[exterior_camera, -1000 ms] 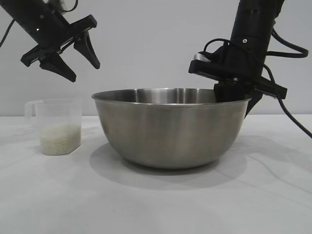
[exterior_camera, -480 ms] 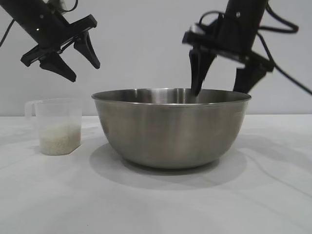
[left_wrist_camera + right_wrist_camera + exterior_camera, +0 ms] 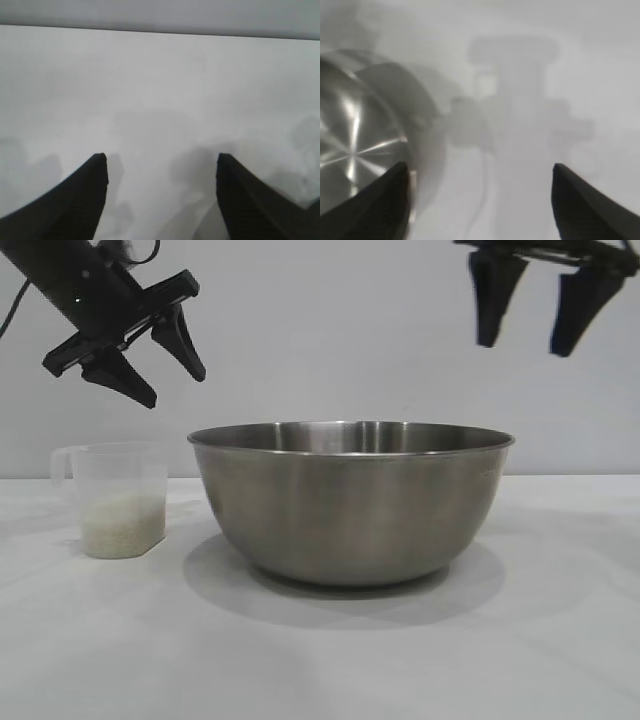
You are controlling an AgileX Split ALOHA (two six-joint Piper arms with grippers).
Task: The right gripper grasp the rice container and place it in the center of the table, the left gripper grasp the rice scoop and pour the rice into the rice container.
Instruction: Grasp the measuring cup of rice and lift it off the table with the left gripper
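Note:
The rice container (image 3: 350, 502), a wide steel bowl, stands on the white table (image 3: 320, 660) near its middle; part of it shows in the right wrist view (image 3: 355, 145). Left of it sits the rice scoop (image 3: 115, 498), a clear plastic cup with rice (image 3: 122, 525) in its bottom. My right gripper (image 3: 525, 345) hangs open high above the bowl's right rim, holding nothing (image 3: 480, 172). Open and empty too, my left gripper (image 3: 178, 390) hovers above the scoop; between its fingertips the left wrist view shows only bare table (image 3: 162, 161).
A plain grey wall stands behind the table. Bare tabletop (image 3: 560, 570) lies to the right of the bowl and in front of it.
My right gripper has let go of the bowl's right rim and risen well above it. The bowl, the scoop and the left gripper have stayed put.

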